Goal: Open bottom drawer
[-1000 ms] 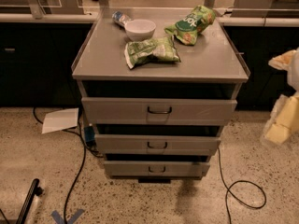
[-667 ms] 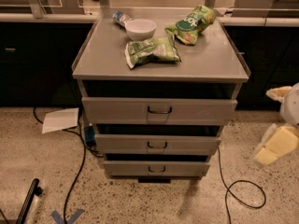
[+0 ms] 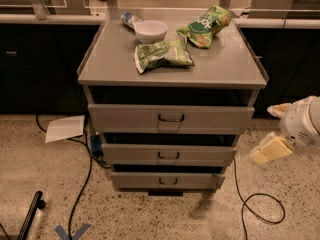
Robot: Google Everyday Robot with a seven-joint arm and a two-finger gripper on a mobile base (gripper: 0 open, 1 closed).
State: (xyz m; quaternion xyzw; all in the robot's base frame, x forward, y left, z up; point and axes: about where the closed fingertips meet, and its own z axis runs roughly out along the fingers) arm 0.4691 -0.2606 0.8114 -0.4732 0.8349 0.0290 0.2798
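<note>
The grey cabinet (image 3: 172, 66) has three drawers. The bottom drawer (image 3: 167, 180) is the lowest and narrowest, with a small black loop handle (image 3: 168, 181) at its centre, and its front sits nearly flush. My gripper (image 3: 274, 130) is at the right, beside the cabinet at the height of the middle drawer (image 3: 168, 155) and apart from it. Its cream fingers (image 3: 270, 150) are spread apart and hold nothing. The white wrist (image 3: 303, 122) is behind them.
On the cabinet top lie a white bowl (image 3: 151, 31), two green snack bags (image 3: 163, 54) (image 3: 205, 26) and a small bottle (image 3: 129, 18). Black cables (image 3: 252, 204) run over the speckled floor on both sides. A paper sheet (image 3: 65, 128) lies at the left. Dark counters stand behind.
My gripper has come down and leftward, from the right edge at top-drawer height to beside the cabinet's lower right. The drawers have not moved.
</note>
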